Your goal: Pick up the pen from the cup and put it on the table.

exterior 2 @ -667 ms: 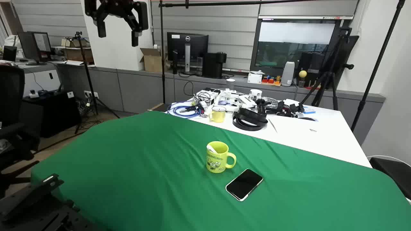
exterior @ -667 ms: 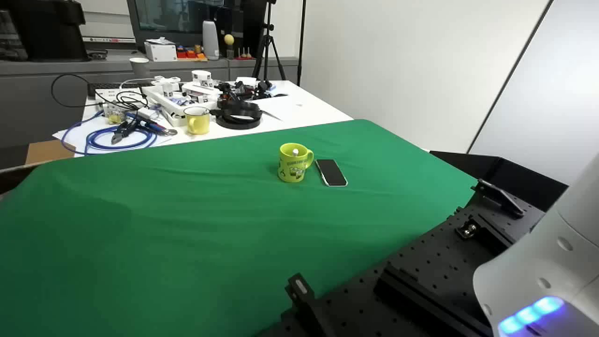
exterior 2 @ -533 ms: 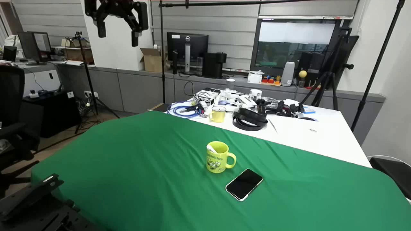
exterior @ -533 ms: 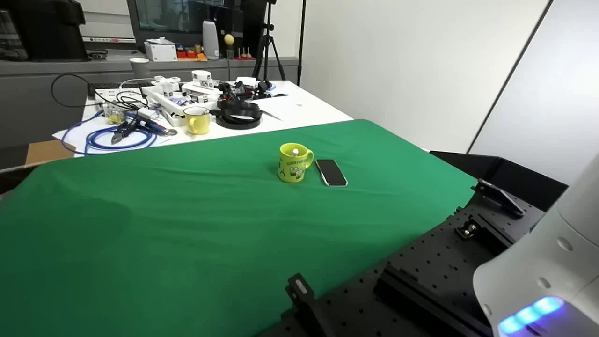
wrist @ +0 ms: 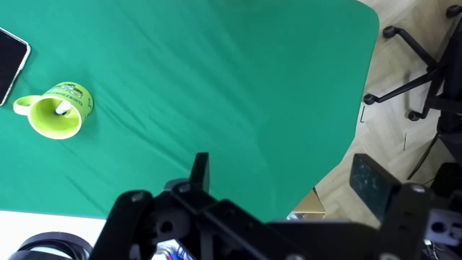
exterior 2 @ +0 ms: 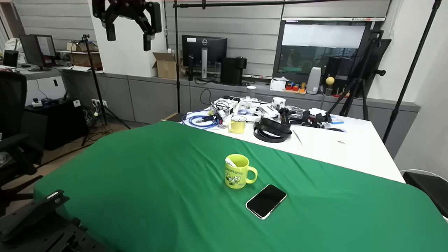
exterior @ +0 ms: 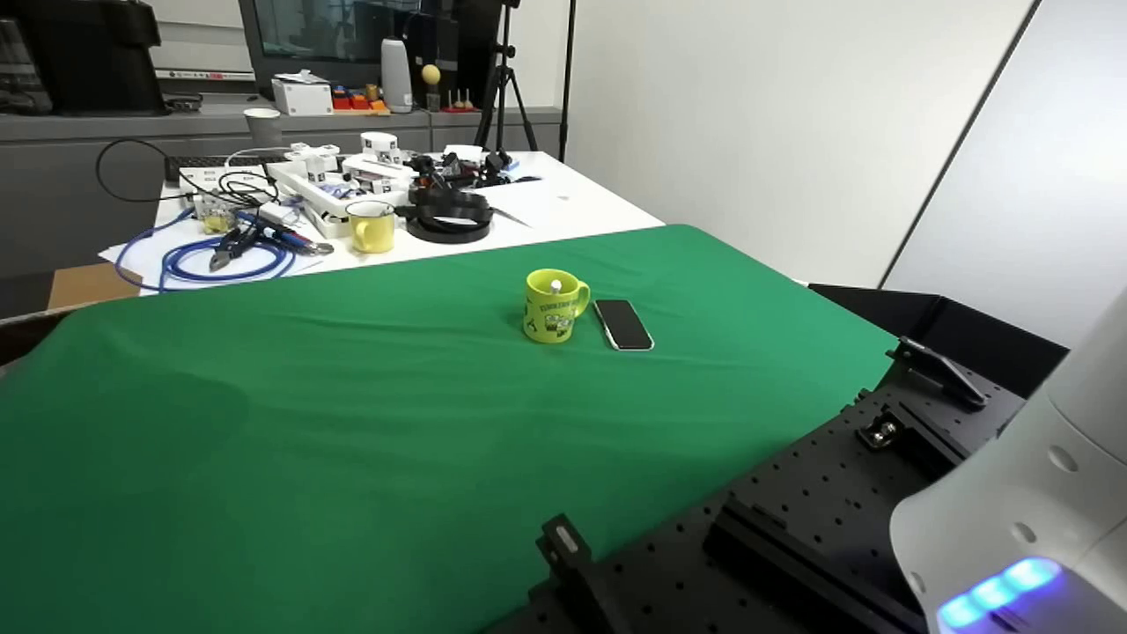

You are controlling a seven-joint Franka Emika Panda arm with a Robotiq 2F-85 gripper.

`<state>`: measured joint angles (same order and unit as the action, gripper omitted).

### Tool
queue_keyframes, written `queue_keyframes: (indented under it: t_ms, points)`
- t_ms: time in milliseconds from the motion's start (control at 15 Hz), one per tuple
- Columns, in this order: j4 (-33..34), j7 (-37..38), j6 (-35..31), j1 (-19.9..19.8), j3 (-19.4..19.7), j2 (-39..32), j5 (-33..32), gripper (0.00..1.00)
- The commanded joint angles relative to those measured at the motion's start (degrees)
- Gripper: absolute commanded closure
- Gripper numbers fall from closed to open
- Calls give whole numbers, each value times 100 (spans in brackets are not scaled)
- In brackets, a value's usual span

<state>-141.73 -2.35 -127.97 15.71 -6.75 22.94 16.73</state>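
The yellow-green cup [exterior: 546, 321] stands upright on the green-covered table [exterior: 379, 423]. It also shows in an exterior view [exterior 2: 235, 177] and at the left of the wrist view [wrist: 74, 90]. The pen is inside the cup; its white end shows at the rim in both exterior views [exterior: 556, 286] [exterior 2: 230, 162] and inside the cup in the wrist view [wrist: 63, 107]. The rest of the pen is hidden by the cup. My gripper [exterior 2: 128, 40] is open and empty, high above the table and well away from the cup. Its spread fingers also show in the wrist view [wrist: 281, 162].
A dark phone [exterior 2: 266, 202] lies flat beside the cup, on the handle side. Behind is a white table [exterior 2: 336, 150] with cables, a black coiled strap [exterior 2: 272, 130] and a yellow mug [exterior 2: 238, 126]. A black mounting plate [exterior: 792, 519] borders the green cloth.
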Motion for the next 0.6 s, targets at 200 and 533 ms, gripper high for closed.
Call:
queue_keyframes:
  t_ms: [200,533]
  points:
    - [184,-139,15,-452,303,-390,-22,0]
    - [803,-673,182,-1179,1040,-1339,74,0]
